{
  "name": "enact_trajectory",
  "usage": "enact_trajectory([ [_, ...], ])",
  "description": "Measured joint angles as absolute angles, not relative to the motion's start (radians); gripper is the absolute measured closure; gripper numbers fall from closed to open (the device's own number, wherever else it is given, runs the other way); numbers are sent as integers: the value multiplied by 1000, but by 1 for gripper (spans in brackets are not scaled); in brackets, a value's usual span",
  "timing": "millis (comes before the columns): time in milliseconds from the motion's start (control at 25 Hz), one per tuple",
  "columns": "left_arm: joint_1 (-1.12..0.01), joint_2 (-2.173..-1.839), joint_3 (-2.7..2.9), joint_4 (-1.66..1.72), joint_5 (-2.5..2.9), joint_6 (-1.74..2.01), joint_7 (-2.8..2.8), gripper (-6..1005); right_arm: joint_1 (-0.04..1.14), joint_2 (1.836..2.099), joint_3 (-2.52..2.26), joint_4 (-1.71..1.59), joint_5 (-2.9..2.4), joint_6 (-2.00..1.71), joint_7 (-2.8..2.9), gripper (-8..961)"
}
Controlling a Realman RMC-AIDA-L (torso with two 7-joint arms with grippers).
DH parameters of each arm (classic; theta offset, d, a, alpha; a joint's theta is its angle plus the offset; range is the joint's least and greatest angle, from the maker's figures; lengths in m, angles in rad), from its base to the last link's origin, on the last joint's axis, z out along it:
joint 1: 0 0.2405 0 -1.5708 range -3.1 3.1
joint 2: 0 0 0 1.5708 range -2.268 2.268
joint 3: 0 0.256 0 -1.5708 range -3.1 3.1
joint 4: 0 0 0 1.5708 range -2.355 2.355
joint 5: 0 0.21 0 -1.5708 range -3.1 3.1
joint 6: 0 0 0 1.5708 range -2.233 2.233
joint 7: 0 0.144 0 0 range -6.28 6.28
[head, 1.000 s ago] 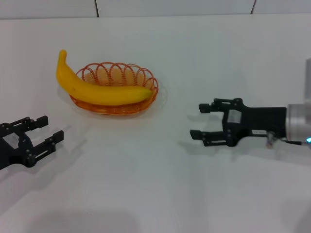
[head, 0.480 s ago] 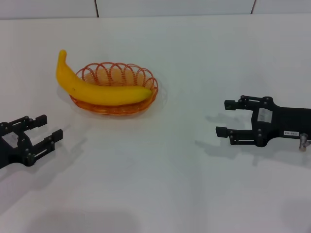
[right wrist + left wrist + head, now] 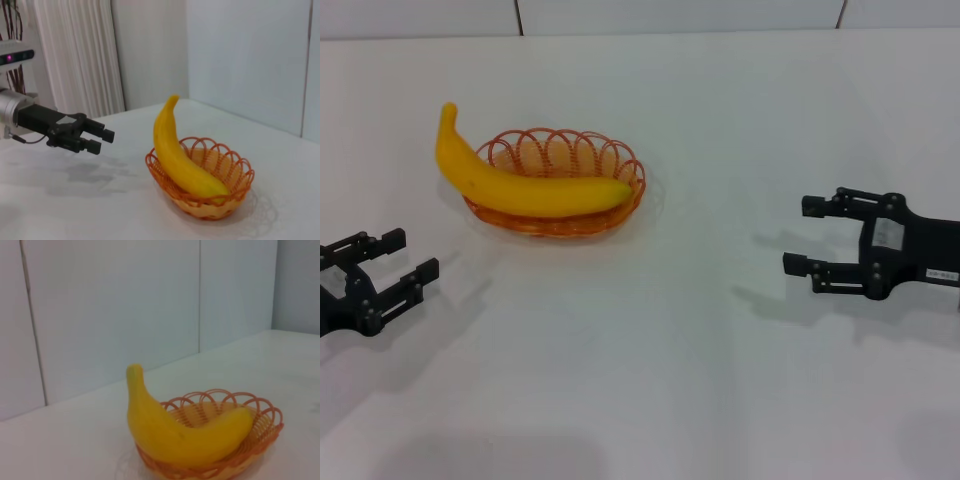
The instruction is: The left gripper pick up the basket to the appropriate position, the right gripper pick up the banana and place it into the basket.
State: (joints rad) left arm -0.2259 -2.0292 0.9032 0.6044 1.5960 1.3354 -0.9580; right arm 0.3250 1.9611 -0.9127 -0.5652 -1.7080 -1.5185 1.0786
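Observation:
The yellow banana (image 3: 515,181) lies in the orange wire basket (image 3: 620,157) on the white table, its stem end sticking out over the left rim. It shows the same way in the left wrist view, banana (image 3: 175,432) in basket (image 3: 265,420), and in the right wrist view, banana (image 3: 177,155) in basket (image 3: 235,187). My left gripper (image 3: 405,255) is open and empty at the left edge, in front of and left of the basket. It also shows in the right wrist view (image 3: 102,140). My right gripper (image 3: 805,235) is open and empty, far to the right of the basket.
A white table (image 3: 650,370) with a white panelled wall (image 3: 670,15) behind it. White vertical blinds (image 3: 75,55) show beyond the left arm in the right wrist view.
My right gripper has drawn back to the right, away from the basket, still open. My left gripper has shifted a little to the left. Banana and basket have not moved.

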Motion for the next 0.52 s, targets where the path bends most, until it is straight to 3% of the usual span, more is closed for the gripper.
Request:
enact_trajectory([
  [520, -228, -2032, 903, 597, 1592, 1336, -950, 435, 284, 1966, -868, -561, -1708, -1632, 1010, 149],
])
